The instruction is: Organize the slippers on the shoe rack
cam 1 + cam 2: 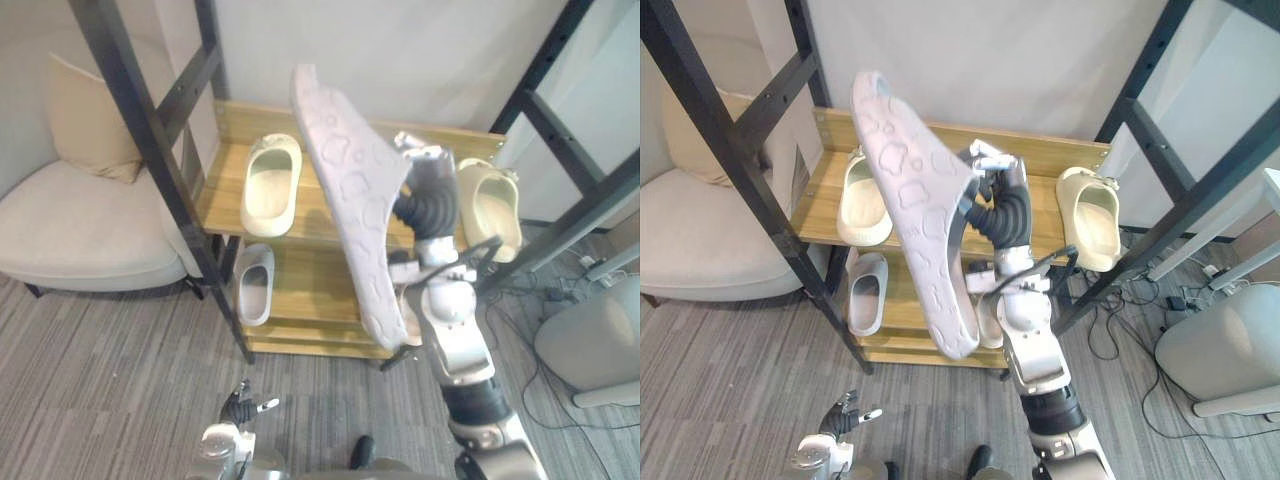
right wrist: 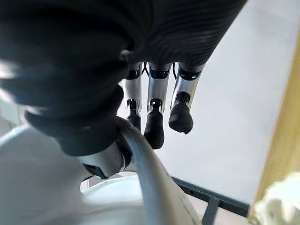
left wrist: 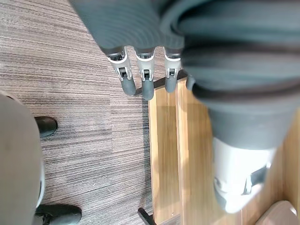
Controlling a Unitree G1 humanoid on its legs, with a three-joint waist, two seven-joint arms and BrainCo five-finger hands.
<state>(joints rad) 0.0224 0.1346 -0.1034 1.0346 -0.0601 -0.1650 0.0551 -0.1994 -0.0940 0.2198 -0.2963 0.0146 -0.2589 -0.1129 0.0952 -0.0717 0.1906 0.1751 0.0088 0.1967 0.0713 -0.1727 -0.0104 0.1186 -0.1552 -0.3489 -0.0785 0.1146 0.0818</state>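
Right hand clamped on grey slipper by its strap edge, side-out, in front of shoe rack. Likely light, bendy foam; grip the strap. Left hand relaxed open below the rack.

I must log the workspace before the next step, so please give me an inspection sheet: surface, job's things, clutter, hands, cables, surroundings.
Surface: wooden rack, two shelves, black frame, on grey carpet.
Job's things: raised slipper in the air before the rack, side toward the camera; left cream slipper and right cream slipper on the top shelf, apart; grey slipper on the lower shelf.
Clutter: nothing seen.
Hands: right hand, fingers curled on the raised slipper's edge; left hand low over the carpet, fingers straight, empty.
Cables: cords on the floor right of the rack.
Surroundings: armchair with cushion on the left; white wall behind.
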